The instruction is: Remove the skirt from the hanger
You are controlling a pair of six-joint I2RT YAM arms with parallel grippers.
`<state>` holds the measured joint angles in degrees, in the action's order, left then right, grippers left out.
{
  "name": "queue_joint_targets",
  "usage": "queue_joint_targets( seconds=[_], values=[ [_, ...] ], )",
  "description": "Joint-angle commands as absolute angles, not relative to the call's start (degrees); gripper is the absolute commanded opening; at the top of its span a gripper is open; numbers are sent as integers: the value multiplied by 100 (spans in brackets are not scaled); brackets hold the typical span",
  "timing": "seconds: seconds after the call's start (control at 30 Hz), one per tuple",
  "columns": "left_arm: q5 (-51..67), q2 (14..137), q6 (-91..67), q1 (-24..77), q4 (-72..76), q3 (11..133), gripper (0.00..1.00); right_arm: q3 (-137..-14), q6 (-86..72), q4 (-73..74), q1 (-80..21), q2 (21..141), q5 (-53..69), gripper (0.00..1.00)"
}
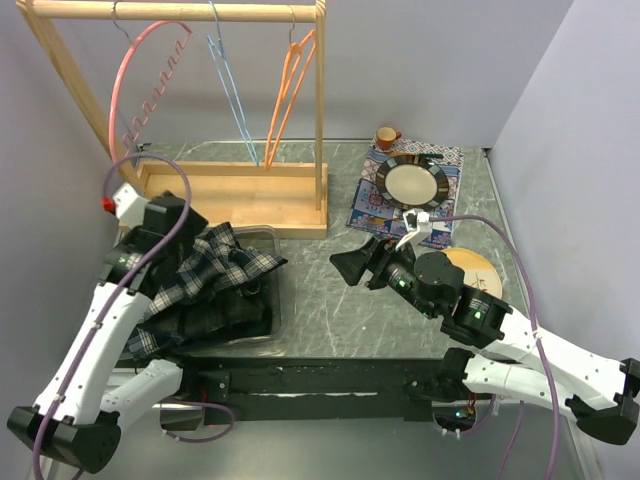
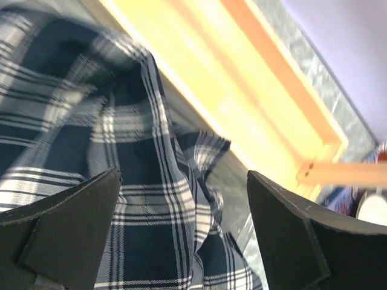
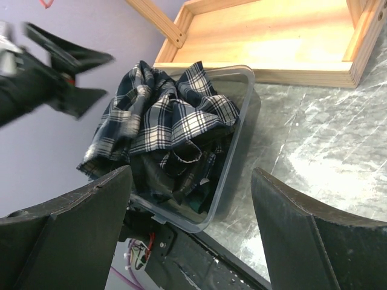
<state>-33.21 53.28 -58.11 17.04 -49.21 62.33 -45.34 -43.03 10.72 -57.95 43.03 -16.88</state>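
Observation:
The dark blue and white plaid skirt lies bunched in a clear plastic bin, spilling over its left side; no hanger shows in it. It also shows in the left wrist view and the right wrist view. My left gripper is open and empty just above the skirt, and it shows in the right wrist view. My right gripper is open and empty over the table to the right of the bin. Pink, blue and orange hangers hang bare on the wooden rack.
The rack's wooden base stands right behind the bin. A plate sits on a patterned mat at the back right, with a small cup behind it and a round wooden disc nearer.

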Motion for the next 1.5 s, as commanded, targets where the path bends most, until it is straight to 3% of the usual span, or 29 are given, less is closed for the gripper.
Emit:
queue_joint_targets(
  seconds=[0.0, 0.17, 0.33, 0.4, 0.47, 0.73, 0.83, 0.97, 1.07, 1.23, 1.47],
  values=[
    [-4034, 5685, -5827, 1661, -5932, 6575, 91, -4667, -4333, 906, -5774, 4193, -1732, 86],
    [-4149, 5661, -6336, 1416, -5758, 5742, 92, -4606, -4342, 932, -5774, 4192, -1679, 86],
    [-2315, 5528, -6765, 642, -4607, 3887, 89, -4185, -4421, 659, -5775, 4245, -1634, 86],
    [-2224, 5677, -6969, 642, -4456, 3570, 88, -4175, -4421, 764, -5783, 4324, -1679, 86],
    [-2547, 5800, -7049, 642, -4691, 3682, 91, -4280, -4377, 948, -5774, 4350, -1749, 86],
    [-3507, 5608, -6829, 650, -6125, 6115, 99, -4569, -4184, 1229, -5774, 4324, -2039, 89],
    [-3515, 5292, -6461, 650, -6074, 6538, 97, -4973, -4245, 1678, -5774, 4298, -2145, 100],
    [-3280, 4756, -5461, 650, -5390, 6872, 97, -5641, -4131, 2309, -5766, 4262, -2180, 100],
    [-2657, 4501, -4618, 650, -4748, 7084, 97, -6282, -4052, 2934, -5774, 4420, -2399, 100],
    [453, 4254, -3727, 650, -3431, 6796, 97, -7566, -4166, 3997, -5766, 4903, -3102, 100],
    [2810, 4008, -3814, 668, -2255, 6259, 97, -7673, -3999, 3665, -5774, 4808, -3358, 100]
  ],
)
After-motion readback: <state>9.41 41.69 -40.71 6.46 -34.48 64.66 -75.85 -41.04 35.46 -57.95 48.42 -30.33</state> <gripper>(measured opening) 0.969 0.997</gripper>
